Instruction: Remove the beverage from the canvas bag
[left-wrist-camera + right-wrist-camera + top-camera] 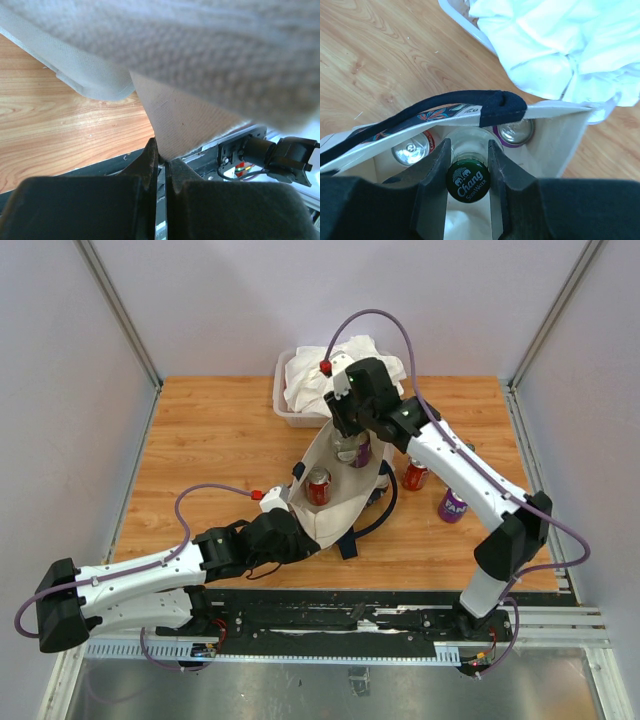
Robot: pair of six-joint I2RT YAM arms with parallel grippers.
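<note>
The cream canvas bag with navy handles stands open mid-table. My right gripper reaches down into its mouth and is shut on the neck of a clear glass bottle with a green Chang cap. Beside the bottle inside the bag are a red can and a purple can. In the top view the right gripper sits over the bag's far end. My left gripper is shut on the bag's near rim, and canvas is pinched between its fingertips.
A clear tub of white cloth stands right behind the bag. On the table to the bag's right stand a red can and a purple can. A navy handle lies outside the bag's mouth.
</note>
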